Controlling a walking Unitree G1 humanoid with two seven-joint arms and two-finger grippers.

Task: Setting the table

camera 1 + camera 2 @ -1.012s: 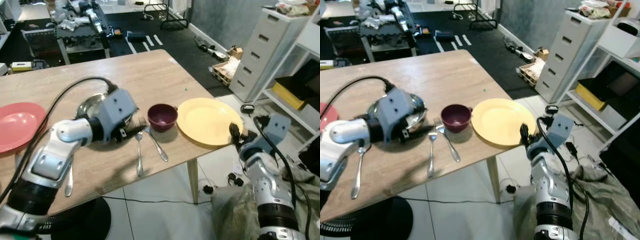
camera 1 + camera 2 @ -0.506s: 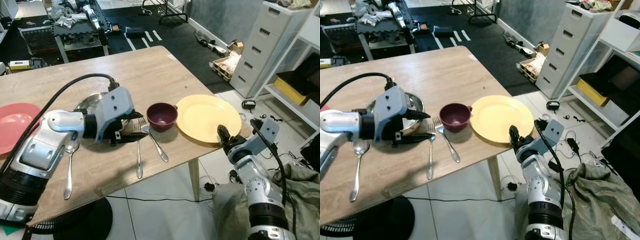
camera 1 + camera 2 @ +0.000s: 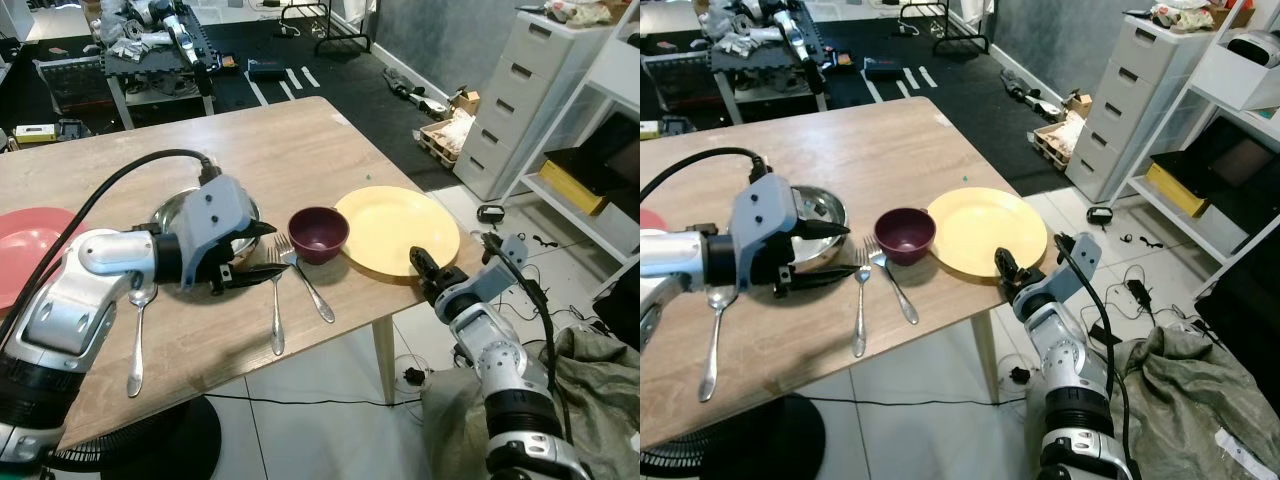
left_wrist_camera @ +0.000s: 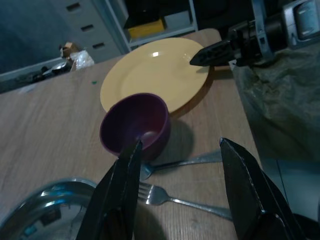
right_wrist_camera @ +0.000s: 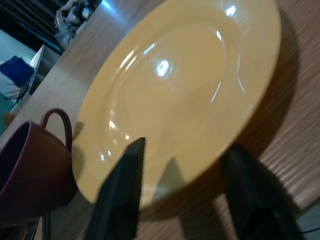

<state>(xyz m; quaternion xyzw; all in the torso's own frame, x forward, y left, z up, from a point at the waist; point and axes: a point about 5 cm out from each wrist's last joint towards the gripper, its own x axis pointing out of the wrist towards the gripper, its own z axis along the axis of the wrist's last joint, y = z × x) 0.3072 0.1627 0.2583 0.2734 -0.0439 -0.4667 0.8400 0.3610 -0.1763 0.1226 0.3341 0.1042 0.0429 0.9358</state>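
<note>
A yellow plate (image 3: 397, 229) lies near the right edge of the wooden counter (image 3: 290, 140), with nothing on it, and a dark purple mug (image 3: 318, 233) stands just beside it on the robot's left, its inside bare as far as the left wrist view shows. Further left sits a shiny steel bowl (image 3: 818, 208), partly hidden by the left arm; what it holds cannot be told. Two forks (image 3: 277, 309) lie side by side in front of the mug, tines pointing toward it, and a spoon (image 3: 137, 335) lies near the counter's front edge. A red plate (image 3: 28, 250) rests at the far left. The left gripper (image 3: 262, 252) reaches low across the counter from the left, over the steel bowl's near rim, its fingers (image 4: 246, 192) spread apart and pointing at the mug and the fork tines. The right gripper (image 3: 422, 268) comes up from beside the counter's right edge, its fingers (image 5: 121, 195) apart and straddling the near rim of the yellow plate.
</note>
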